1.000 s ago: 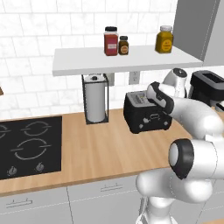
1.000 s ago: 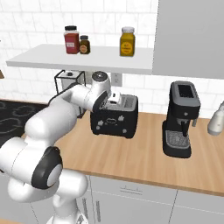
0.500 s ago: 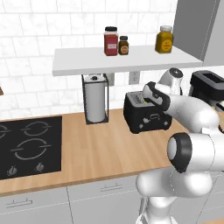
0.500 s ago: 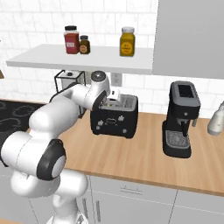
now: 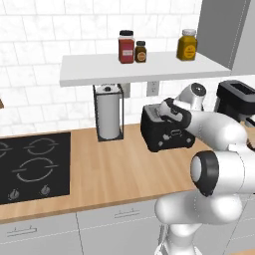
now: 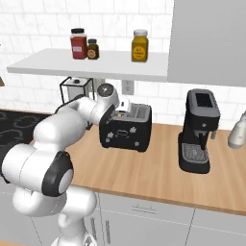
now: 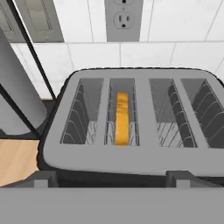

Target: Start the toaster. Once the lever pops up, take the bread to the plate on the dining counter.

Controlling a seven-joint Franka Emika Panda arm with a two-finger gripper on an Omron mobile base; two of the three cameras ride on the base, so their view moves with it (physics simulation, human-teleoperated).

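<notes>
The black toaster (image 5: 167,135) (image 6: 126,132) stands on the wood worktop against the tiled wall. My gripper (image 5: 167,110) (image 6: 124,107) hovers just above its top, near the front edge, open wide and holding nothing. In the hand view I look down into the toaster (image 7: 144,154), and my gripper (image 7: 111,179) spans most of its width. The bread (image 7: 122,118) sits low in the second slot from the left and shows as a tan, orange-edged slice seen edge-on. The other slots are bare. The plate and the dining counter are out of view.
A paper towel roll in a black wire holder (image 5: 108,117) stands left of the toaster. The black coffee machine (image 6: 198,129) is to its right. A white shelf (image 5: 144,67) with three jars hangs overhead. The black hob (image 5: 30,164) lies far left, and a wall outlet (image 7: 124,17) sits behind the toaster.
My jaws have gone from shut to wide open. The hand has shifted a little to the left, still just above the toaster's top.
</notes>
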